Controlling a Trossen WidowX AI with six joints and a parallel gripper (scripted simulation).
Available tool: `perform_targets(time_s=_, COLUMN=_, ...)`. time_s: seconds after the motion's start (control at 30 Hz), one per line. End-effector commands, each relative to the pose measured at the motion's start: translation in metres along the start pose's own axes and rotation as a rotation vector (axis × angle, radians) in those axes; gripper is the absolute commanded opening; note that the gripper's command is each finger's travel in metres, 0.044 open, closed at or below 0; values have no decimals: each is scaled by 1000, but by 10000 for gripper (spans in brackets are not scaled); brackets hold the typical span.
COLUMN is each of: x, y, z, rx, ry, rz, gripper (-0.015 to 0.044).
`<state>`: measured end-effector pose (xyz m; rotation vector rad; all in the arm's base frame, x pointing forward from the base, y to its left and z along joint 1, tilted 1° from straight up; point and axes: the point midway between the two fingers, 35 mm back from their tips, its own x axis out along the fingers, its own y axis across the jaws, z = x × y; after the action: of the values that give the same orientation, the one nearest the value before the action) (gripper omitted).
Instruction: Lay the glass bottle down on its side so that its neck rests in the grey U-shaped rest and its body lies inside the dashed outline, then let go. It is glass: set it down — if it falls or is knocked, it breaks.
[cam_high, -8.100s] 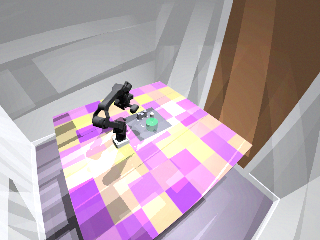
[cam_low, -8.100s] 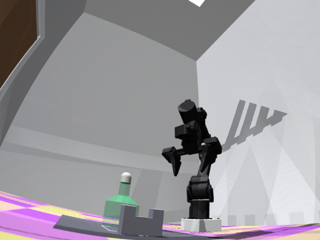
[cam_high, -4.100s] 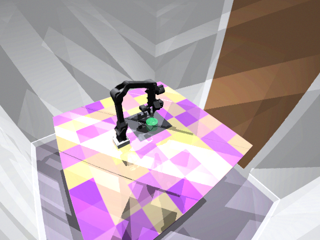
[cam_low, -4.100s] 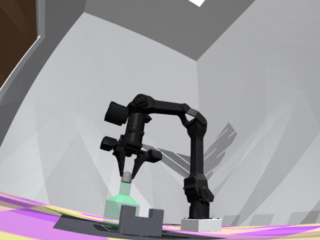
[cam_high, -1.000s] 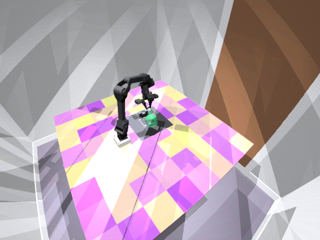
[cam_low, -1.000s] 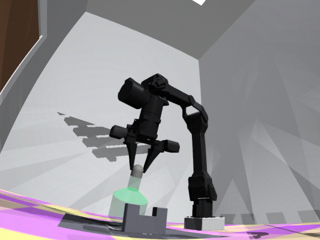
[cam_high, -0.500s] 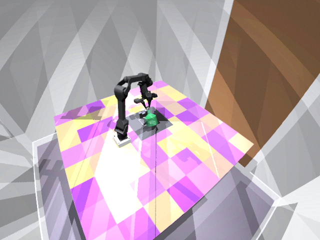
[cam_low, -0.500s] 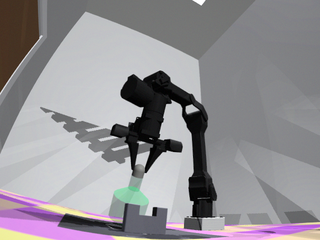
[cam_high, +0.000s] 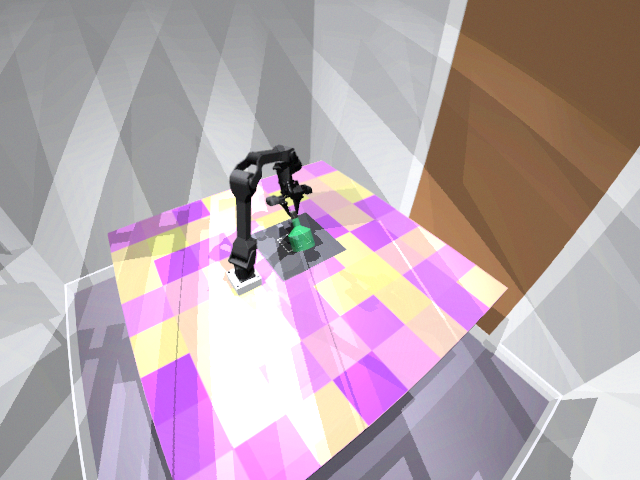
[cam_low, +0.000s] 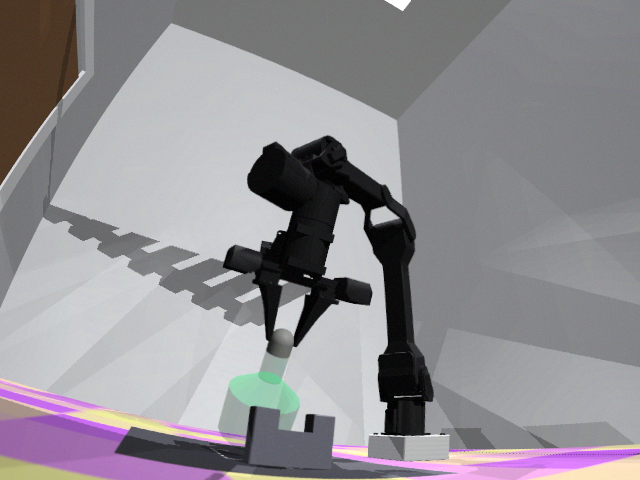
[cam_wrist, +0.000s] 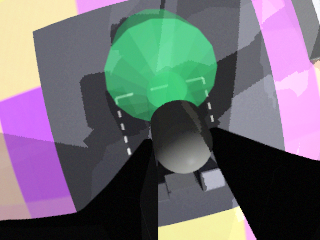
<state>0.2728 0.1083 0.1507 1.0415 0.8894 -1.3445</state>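
Left to right in the exterior view, a tall brown panel (cam_high: 516, 129) (cam_low: 36, 67) stands beyond a worktop (cam_high: 382, 320) (cam_low: 51, 439) (cam_wrist: 20, 15) patterned in purple, pink and yellow squares. On it lies a flat dark-grey square mat (cam_high: 325, 248) (cam_low: 155, 444) (cam_wrist: 60, 100), marked with a white dashed outline (cam_high: 281, 242) (cam_low: 224, 452) (cam_wrist: 120, 122). Over the mat, a translucent green glass bottle (cam_high: 301, 237) (cam_low: 258, 400) (cam_wrist: 160, 50) leans with its neck tipped to the right, its broad body overlapping one end of the outline in the wrist view. Whether its bottom edge touches the mat cannot be told.

At the top of the neck, the black two-fingered claw (cam_high: 294, 214) (cam_low: 281, 342) (cam_wrist: 182, 140) grasps the bottle by its rounded grey tip (cam_low: 280, 341) (cam_wrist: 182, 145). In front of the bottle in the exterior view, the grey U-shaped rest (cam_low: 289, 449) (cam_wrist: 212, 180) stands upright on the mat, its notch below the neck and apart from it. At right, the black jointed arm (cam_high: 242, 211) (cam_low: 398, 289) rises from a white block base (cam_high: 240, 290) (cam_low: 382, 448) and arches over to the claw.
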Motion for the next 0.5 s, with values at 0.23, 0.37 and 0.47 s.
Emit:
perform_targets(time_s=0.23, x=0, y=-1, z=-17, rx=0, ry=-1, rz=1, gripper=127)
perform_targets(time_s=0.37, x=1, y=-1, z=-22, rx=1, ry=-5, rz=4, gripper=127)
perform_targets(time_s=0.47, x=1, y=-2, z=-26, rx=1, ry=-9, rz=5, gripper=127)
